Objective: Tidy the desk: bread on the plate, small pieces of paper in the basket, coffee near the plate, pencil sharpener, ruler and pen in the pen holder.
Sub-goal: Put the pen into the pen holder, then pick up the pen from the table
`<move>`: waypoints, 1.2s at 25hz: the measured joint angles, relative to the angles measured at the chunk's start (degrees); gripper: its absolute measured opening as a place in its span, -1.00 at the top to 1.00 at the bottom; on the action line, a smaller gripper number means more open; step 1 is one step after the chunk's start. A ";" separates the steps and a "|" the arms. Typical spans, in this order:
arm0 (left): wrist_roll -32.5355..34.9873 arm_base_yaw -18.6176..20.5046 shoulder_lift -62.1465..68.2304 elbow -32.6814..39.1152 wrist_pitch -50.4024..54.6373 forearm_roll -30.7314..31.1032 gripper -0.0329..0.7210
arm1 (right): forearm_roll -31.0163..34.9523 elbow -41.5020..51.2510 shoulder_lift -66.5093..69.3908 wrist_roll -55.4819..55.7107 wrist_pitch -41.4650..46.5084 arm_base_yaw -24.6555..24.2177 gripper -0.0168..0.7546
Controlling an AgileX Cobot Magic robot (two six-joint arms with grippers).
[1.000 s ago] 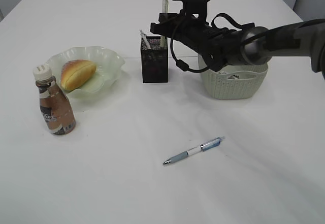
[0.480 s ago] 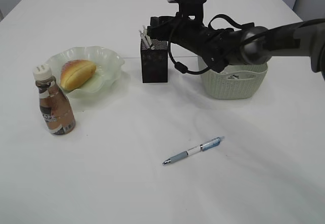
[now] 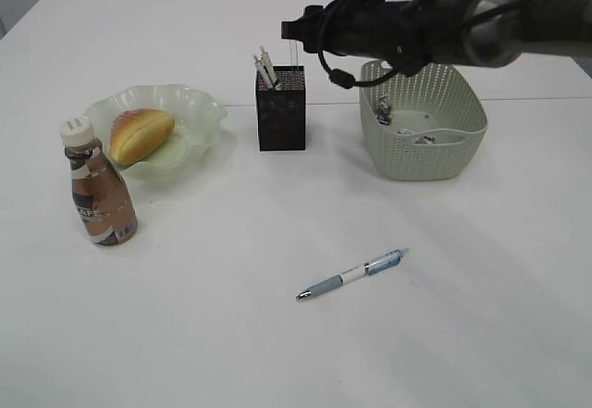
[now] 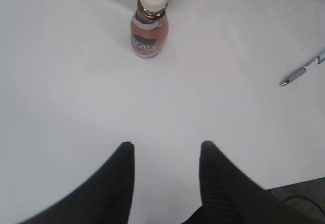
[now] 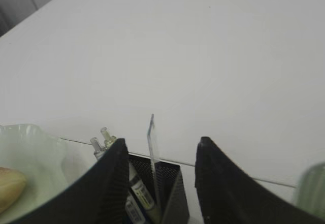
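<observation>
Black mesh pen holder (image 3: 281, 110)

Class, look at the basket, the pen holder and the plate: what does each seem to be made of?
Basket: probably matte sage-green plastic, moulded in a woven pattern. Pen holder: black perforated mesh, likely metal. Plate: pale green translucent plastic or glass, glossy ruffled rim.

Right arm (image 3: 481, 24) was matte black, looped black cables at 12 o'clock. Both grippers' fingers (image 4: 119, 183) black, ribbed pads.
</observation>
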 joint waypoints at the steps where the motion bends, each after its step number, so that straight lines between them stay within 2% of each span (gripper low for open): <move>1: 0.00 0.00 0.00 0.00 0.00 0.00 0.10 | 0.00 -0.05 -1.62 0.00 3.90 0.00 0.04; 8: 0.00 0.00 0.00 0.00 0.00 0.00 0.10 | 3.56 -0.18 -13.39 0.03 34.59 0.87 0.32; 16: 0.00 0.00 0.14 0.00 0.00 0.00 0.10 | 3.54 -0.88 -21.49 -6.31 68.31 1.08 0.35; 19: 1.61 0.00 1.36 0.00 0.00 -0.38 0.10 | 4.99 -0.88 -21.49 -7.95 72.64 1.08 0.26; 23: 4.06 0.00 3.15 0.00 0.00 -1.96 0.10 | 8.57 -0.88 -21.49 -9.00 73.11 1.08 -0.10; 25: 4.88 0.00 3.47 0.00 0.00 -2.74 0.10 | 10.49 -0.88 -21.17 -9.41 73.27 1.08 -0.21; 30: 5.29 0.00 3.75 0.00 -0.12 -3.39 0.09 | 14.57 -0.88 -20.80 -9.68 73.29 1.08 -0.26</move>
